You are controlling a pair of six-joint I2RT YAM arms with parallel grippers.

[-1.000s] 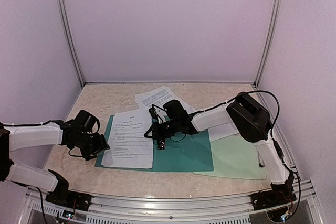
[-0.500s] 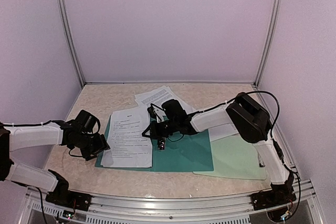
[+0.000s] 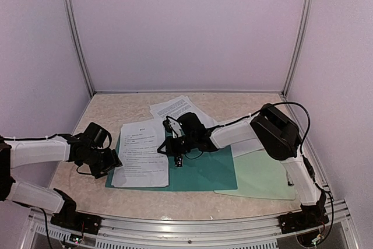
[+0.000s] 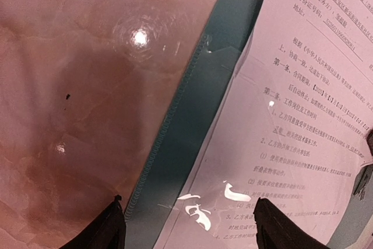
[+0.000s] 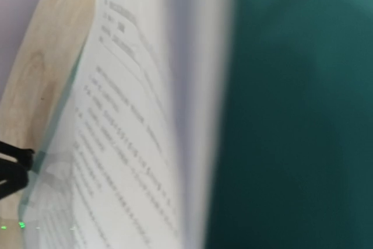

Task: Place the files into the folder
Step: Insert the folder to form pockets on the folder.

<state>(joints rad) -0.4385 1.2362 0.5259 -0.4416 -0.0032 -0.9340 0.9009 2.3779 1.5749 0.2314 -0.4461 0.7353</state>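
The dark teal folder (image 3: 204, 170) lies flat in the middle of the table. One printed file sheet (image 3: 143, 153) rests on its left half. My right gripper (image 3: 169, 145) sits at that sheet's right edge, shut on it. In the right wrist view the sheet's edge (image 5: 192, 115) rises blurred, close to the lens, and partly hides the fingers, with the folder (image 5: 303, 115) beside it. My left gripper (image 3: 111, 158) hovers open at the folder's left border (image 4: 192, 103). Its jaws (image 4: 187, 214) span that border and the sheet's corner (image 4: 291, 132) without touching them. More files (image 3: 175, 107) lie behind the folder.
A pale mint clipboard (image 3: 262, 176) lies under the folder's right edge, near my right arm. White walls and metal posts (image 3: 78, 45) close in the beige table (image 3: 111, 112) on three sides. A metal rail (image 3: 192, 223) runs along the near edge.
My right gripper has slid slightly to the left, and the sheet's right edge has gone with it. The left arm has stayed still and open.
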